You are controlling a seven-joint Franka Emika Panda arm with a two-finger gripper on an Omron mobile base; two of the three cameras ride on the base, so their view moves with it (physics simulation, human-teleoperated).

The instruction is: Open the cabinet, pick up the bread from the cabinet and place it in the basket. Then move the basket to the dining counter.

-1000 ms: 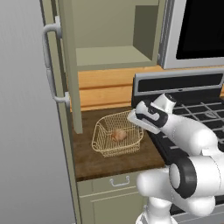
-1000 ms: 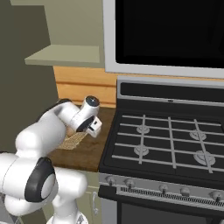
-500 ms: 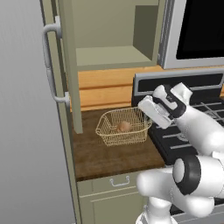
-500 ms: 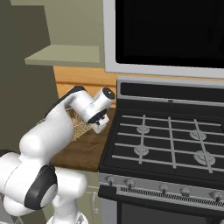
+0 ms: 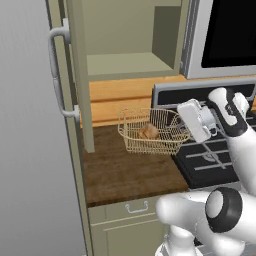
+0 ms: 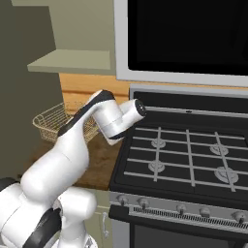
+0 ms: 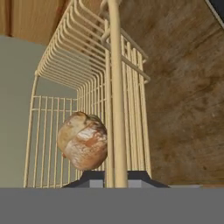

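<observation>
The fingers (image 7: 114, 175) pinch the basket (image 5: 150, 131) rim, lifted over the worktop's (image 5: 125, 170) right edge. A tilt may spill the bread (image 7: 83, 141); the thin wire could slip.

No text, label, brand, number or sign can be read anywhere. The stove (image 6: 189, 160) has knobs along its front below the burners, but any markings beside them are too small to make out. The microwave (image 6: 186, 38) above the stove has a plain dark door with no lettering.
</observation>
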